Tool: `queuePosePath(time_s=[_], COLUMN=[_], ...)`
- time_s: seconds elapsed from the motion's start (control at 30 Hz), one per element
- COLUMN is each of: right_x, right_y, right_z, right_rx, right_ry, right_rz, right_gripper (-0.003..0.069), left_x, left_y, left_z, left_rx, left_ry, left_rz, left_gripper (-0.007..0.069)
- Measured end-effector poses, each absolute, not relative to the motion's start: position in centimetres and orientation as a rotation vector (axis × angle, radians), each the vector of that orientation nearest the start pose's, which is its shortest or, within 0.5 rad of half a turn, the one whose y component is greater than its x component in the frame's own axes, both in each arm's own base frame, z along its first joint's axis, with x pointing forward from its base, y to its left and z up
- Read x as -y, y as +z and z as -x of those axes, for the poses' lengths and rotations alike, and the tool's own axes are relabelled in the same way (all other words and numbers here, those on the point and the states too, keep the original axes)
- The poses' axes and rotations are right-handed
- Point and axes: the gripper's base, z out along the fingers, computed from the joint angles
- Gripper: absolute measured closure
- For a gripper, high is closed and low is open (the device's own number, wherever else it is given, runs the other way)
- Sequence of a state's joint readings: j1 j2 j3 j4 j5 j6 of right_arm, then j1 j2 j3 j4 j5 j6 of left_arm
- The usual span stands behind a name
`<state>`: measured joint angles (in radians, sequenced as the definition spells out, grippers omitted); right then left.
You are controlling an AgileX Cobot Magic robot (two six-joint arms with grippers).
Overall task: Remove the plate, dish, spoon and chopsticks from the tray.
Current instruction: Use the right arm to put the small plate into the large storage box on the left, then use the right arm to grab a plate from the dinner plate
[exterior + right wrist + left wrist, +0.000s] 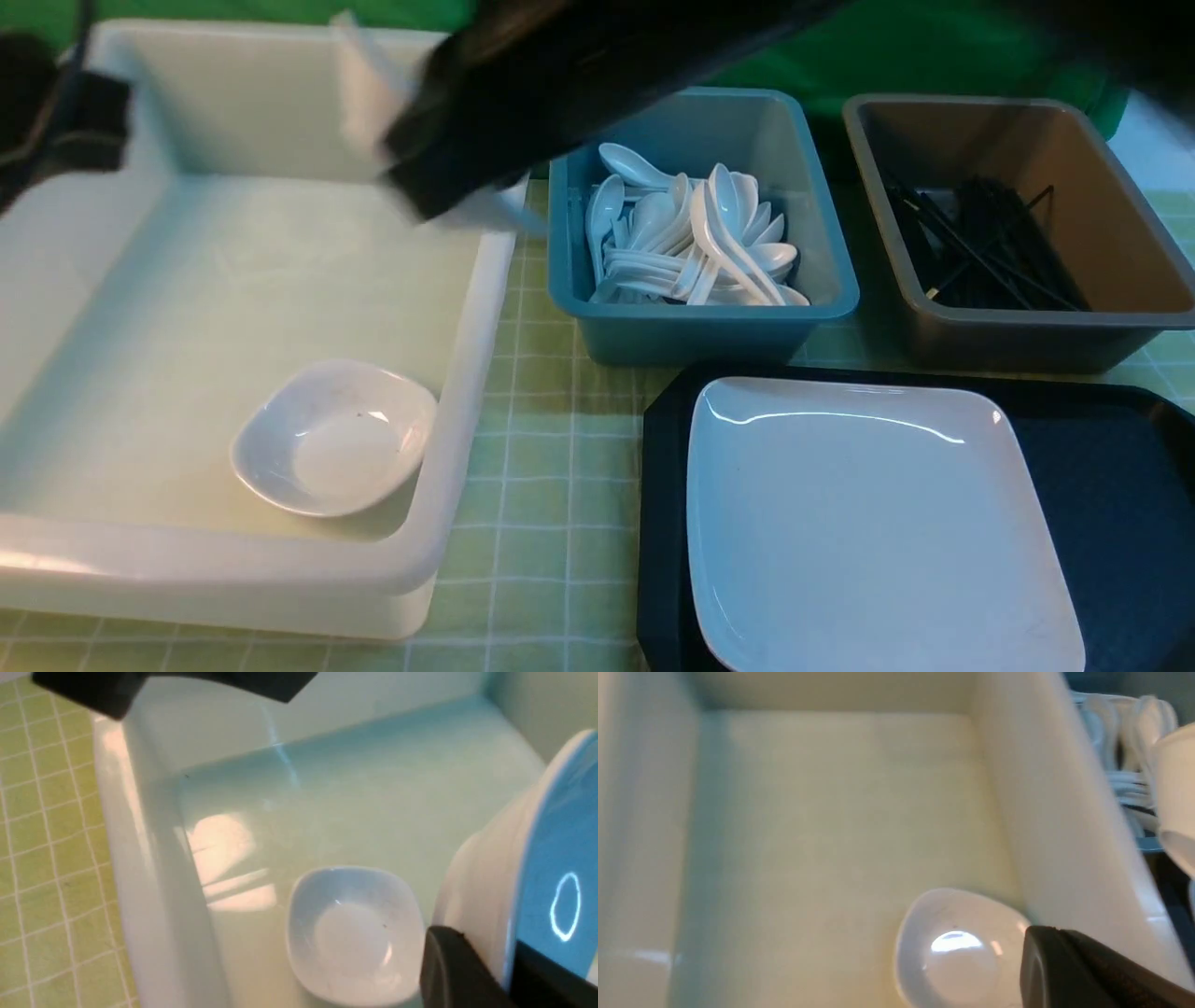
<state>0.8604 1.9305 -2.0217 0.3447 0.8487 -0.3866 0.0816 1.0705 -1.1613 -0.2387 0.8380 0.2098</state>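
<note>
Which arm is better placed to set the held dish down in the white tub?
Right. The right gripper is shut on the dish and hangs over the white tub, where another small dish lies. The left gripper is shut, with nothing seen in it.

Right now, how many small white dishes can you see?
2. The loose dish lies in the white tub; the held dish sits tilted in the right gripper above that tub. The right arm may hide more.
</note>
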Motion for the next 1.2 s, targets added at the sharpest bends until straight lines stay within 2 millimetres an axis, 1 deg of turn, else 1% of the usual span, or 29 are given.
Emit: queuePosePath(time_s=[0.03,0.13,0.17,0.2,0.27,0.4,0.47,0.5,0.53,0.6,0.63,0.67,0.7,0.73,0.77,0.8,0.83,0.87,0.9,0.93,0.97,1.0,1.07,1.1,1.13,1.17,1.2], right_x=[-36.7,-40.3,-40.8,-41.7,-42.8,-43.8,-44.1,-44.2,-44.2,-44.2,-44.3,-44.3,-44.2,-44.2,-44.0,-43.8,-43.4,-43.0,-42.2,-41.4,-40.6,-39.5,-37.2,-34.2,-33.4,-31.3,-30.0], right_y=[38.1,34.6,33.9,32.6,30.3,27.0,25.5,25.1,24.7,24.5,24.6,24.8,25.2,25.3,26.0,26.6,27.7,28.7,30.0,31.4,32.6,34.0,36.9,39.7,40.4,41.7,42.1], right_z=[-27.8,-29.0,-29.2,-29.7,-30.4,-31.2,-31.5,-31.5,-31.6,-31.6,-31.6,-31.5,-31.4,-31.4,-31.1,-30.9,-30.5,-30.1,-29.8,-29.8,-29.9,-30.2,-30.8,-31.6,-31.8,-32.3,-32.6], right_rx=[-1.903,-1.922,-1.927,-1.935,-1.964,-2.034,-2.064,-2.073,-2.085,-2.094,-2.093,-2.092,-2.102,-2.108,-2.111,-2.122,-2.133,-2.145,-2.165,-2.168,-2.170,-2.164,-2.144,-2.137,-2.131,-2.138,-2.156], right_ry=[0.674,0.683,0.683,0.681,0.677,0.672,0.667,0.666,0.666,0.668,0.670,0.674,0.683,0.685,0.691,0.694,0.693,0.679,0.641,0.609,0.572,0.524,0.448,0.407,0.400,0.388,0.376], right_rz=[1.240,1.281,1.285,1.293,1.304,1.304,1.311,1.312,1.310,1.305,1.304,1.296,1.284,1.283,1.287,1.301,1.325,1.354,1.377,1.365,1.339,1.309,1.222,1.105,1.079,1.012,0.981], right_gripper=[0.0630,0.0630,0.0630,0.0630,0.0630,0.0627,0.0616,0.0608,0.0585,0.0501,0.0442,0.0377,0.0284,0.0259,0.0189,0.0142,0.0112,0.0102,0.0118,0.0148,0.0211,0.0280,0.0454,0.0569,0.0578,0.0614,0.0633], left_x=[-0.7,-1.7,-1.7,-1.7,-1.7,-1.5,-1.5,-1.5,-1.5,-1.4,-1.4,-1.4,-1.4,-1.4,-1.4,-1.3,-1.3,-1.2,-1.1,-1.0,-0.8,-0.6,0.0,0.7,0.8,1.4,1.9], left_y=[39.6,38.5,38.3,38.1,38.0,37.8,37.8,37.8,37.8,37.8,37.8,37.8,37.9,37.9,37.9,37.9,38.0,38.0,38.0,38.0,38.0,38.1,38.1,38.1,38.2,38.1,38.1], left_z=[-20.8,-19.8,-19.6,-19.5,-19.5,-19.4,-19.4,-19.4,-19.4,-19.5,-19.5,-19.5,-19.5,-19.5,-19.5,-19.5,-19.6,-19.6,-19.6,-19.6,-19.5,-19.5,-19.5,-19.4,-19.4,-19.4,-19.3], left_rx=[-2.211,-2.211,-2.216,-2.219,-2.224,-2.230,-2.231,-2.230,-2.230,-2.228,-2.227,-2.224,-2.219,-2.218,-2.214,-2.210,-2.208,-2.205,-2.203,-2.199,-2.202,-2.201,-2.199,-2.198,-2.197,-2.199,-2.204], left_ry=[-0.109,-0.101,-0.107,-0.111,-0.124,-0.134,-0.142,-0.143,-0.145,-0.148,-0.148,-0.149,-0.153,-0.154,-0.160,-0.166,-0.171,-0.182,-0.197,-0.218,-0.240,-0.263,-0.305,-0.337,-0.340,-0.356,-0.370], left_rz=[-0.023,0.054,0.062,0.070,0.068,0.050,0.050,0.050,0.050,0.050,0.050,0.051,0.053,0.054,0.057,0.055,0.052,0.053,0.052,0.049,0.039,0.029,-0.012,-0.062,-0.074,-0.113,-0.144], left_gripper=[0.0642,0.0642,0.0642,0.0642,0.0642,0.0642,0.0642,0.0642,0.0642,0.0642,0.0642,0.0642,0.0642,0.0642,0.0642,0.0642,0.0642,0.0642,0.0642,0.0642,0.0642,0.0642,0.0642,0.0642,0.0642,0.0642,0.0642])
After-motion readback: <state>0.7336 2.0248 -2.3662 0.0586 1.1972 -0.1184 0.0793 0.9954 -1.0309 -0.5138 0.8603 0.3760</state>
